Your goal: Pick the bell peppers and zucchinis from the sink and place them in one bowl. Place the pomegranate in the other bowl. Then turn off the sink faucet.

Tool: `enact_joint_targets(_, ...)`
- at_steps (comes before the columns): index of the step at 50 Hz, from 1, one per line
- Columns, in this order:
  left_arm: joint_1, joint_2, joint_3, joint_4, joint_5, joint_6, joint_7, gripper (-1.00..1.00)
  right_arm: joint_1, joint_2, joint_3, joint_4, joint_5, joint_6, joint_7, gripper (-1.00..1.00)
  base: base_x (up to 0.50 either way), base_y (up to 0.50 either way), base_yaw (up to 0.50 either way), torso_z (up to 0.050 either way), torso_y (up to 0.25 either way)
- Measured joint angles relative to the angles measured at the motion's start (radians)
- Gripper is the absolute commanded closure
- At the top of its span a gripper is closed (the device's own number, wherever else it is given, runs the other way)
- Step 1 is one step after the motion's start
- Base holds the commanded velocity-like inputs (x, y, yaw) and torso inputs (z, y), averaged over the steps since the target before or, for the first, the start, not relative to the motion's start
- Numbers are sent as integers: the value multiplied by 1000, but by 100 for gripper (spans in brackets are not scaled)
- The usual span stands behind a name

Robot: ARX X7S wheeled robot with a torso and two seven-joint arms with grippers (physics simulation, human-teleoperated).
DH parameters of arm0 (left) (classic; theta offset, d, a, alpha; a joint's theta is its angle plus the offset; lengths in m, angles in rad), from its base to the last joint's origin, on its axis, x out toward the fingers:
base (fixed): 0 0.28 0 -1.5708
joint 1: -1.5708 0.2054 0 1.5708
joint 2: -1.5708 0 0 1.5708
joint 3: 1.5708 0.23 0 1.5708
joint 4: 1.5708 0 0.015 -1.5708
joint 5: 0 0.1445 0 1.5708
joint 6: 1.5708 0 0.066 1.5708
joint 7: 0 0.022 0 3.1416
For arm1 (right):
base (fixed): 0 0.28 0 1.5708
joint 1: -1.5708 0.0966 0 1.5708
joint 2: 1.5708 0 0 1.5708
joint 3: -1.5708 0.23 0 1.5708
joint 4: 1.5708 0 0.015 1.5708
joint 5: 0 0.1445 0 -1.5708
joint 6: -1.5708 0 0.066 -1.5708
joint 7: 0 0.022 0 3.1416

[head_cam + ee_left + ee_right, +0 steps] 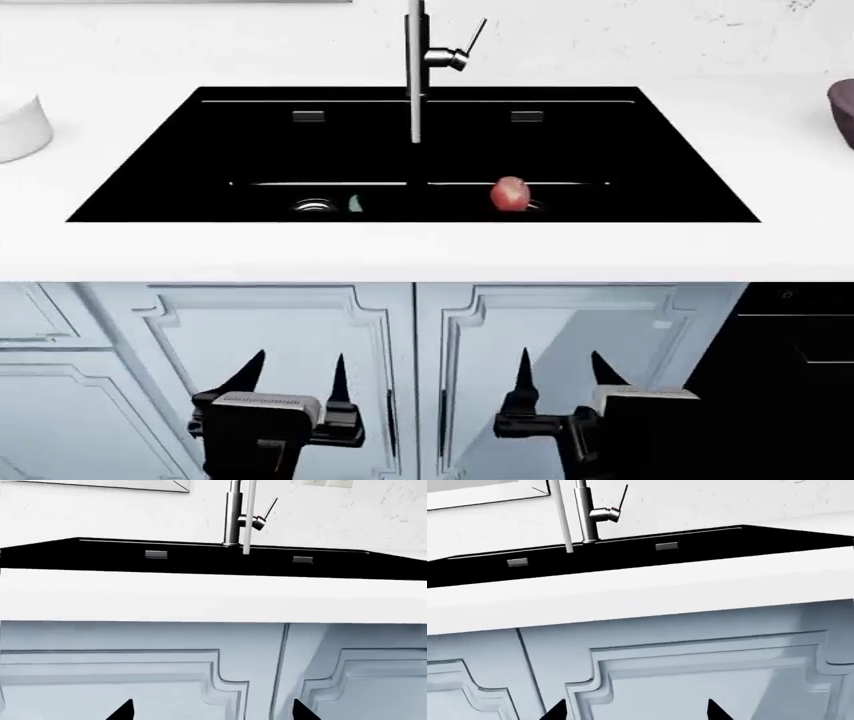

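Head view shows both of my arms hanging low in front of the cupboard doors (267, 330), well under the white counter (400, 255), so nothing has been picked up yet, I think. My left gripper (291, 375) has its two pointy fingers spread apart with nothing between them, and my right gripper (561, 372) is the same, spread wide and holding nothing. I guess they sit down here because the job has not really begun, and open fingers are ready to grab. Up above my fingers and farther away is the black sink (160, 170). Down in it, up and a little toward the left fingers from my right gripper, lies a round red thing, which I take to be the pomegranate (509, 194). Above my left gripper I can see only a tiny green bit (355, 204) next to the drain (314, 206) (maybe a zucchini or a pepper, too small to tell). The counter edge hides the near part of the sink, so more food may be lying there out of sight. A white bowl (20, 125) sits on the counter far out past my left fingers, and a dark bowl (843, 105) sits far out past my right fingers; I cannot see inside either one. The faucet (416, 60) stands at the back of the sink between my two grippers, and a thin straight stream (248, 515) seems to run down from it, so I judge the water is on.
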Motion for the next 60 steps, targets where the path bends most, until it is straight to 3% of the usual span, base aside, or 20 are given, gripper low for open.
enact_joint_targets(8,-97,-20,16,219,-68,-329,-68,-100,122,60,34,-198,193,389,48,-100,0,0,0,0,0)
enact_joint_targets(14,-359,30,-47,247,-148,-589,-175,-100,375,98,53,-235,310,668,96,-100,0,0,0,0,0)
enact_joint_targets(19,-615,60,-77,72,-224,-673,-281,-100,610,110,47,-104,337,759,85,-100,0,0,0,0,0)
enact_joint_targets(23,-813,75,-62,-187,-243,-645,-320,-100,779,113,31,96,314,738,56,-100,0,0,0,0,0)
enact_joint_targets(28,-1061,90,-3,-622,-272,-507,-329,-100,970,106,16,419,264,634,18,-100,0,0,0,0,0)
enact_joint_targets(36,-1288,96,22,-1042,-254,-369,-337,-100,1169,91,-7,818,199,461,-38,-100,348,0,0,0,0)
enact_joint_targets(46,-1406,96,-52,-1259,-157,-299,-339,-100,1255,86,-27,1003,164,377,-70,-100,500,0,0,0,0)
enact_joint_targets(60,-1461,98,-174,-1354,-33,-276,-325,-100,1267,94,-36,1033,154,369,-64,-100,500,0,0,0,0)
